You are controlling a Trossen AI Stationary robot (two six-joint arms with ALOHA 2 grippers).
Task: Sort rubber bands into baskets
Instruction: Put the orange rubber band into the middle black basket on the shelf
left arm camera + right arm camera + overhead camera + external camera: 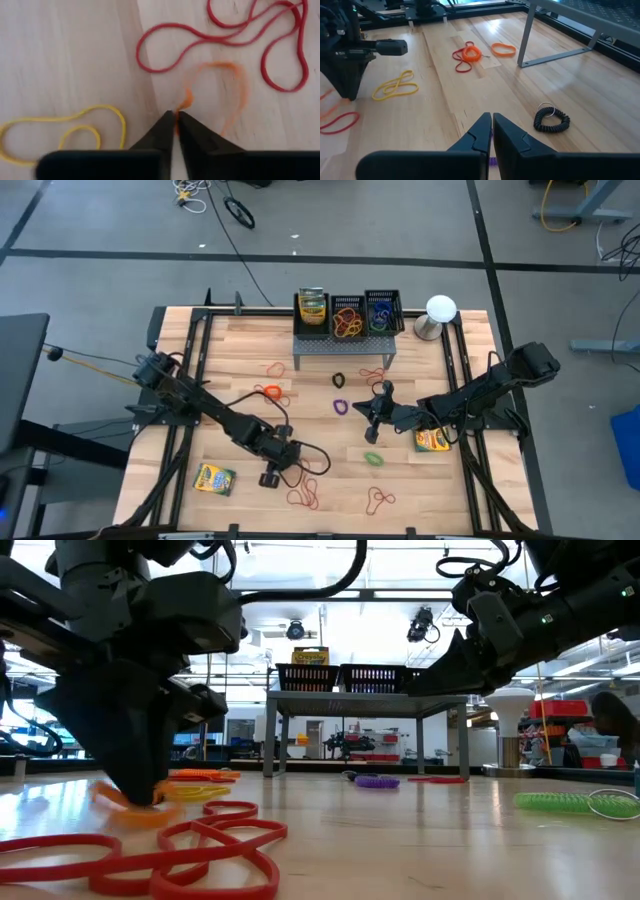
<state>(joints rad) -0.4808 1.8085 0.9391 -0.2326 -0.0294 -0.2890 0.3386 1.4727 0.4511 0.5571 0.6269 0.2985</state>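
A: Which band are we on, and where is it?

B: The orange rubber band [220, 90] — it lies flat on the table [250, 340], just beside the tangle of red bands [240, 35] at the near edge, well apart from the baskets [365, 313] up on the grey stand [340, 350].

A: And how does it lie to us?

B: Its loop runs straight out ahead of the left gripper [176, 120], and our fingertips are pinched shut on the band's near end. The left arm is plainly the nearer one; a yellow band [65, 130] sits just beside the red tangle too, on the other side of our fingers.

A: The right arm?

B: The right gripper [491, 120] hangs clenched on nothing, well apart from the red tangle, nearer the stand than we are, with a black coiled band [551, 119] just off its tips.

A: So the lift?

B: We judge it goes straight up, then toward the baskets — away from the red loops, so they do not snag.
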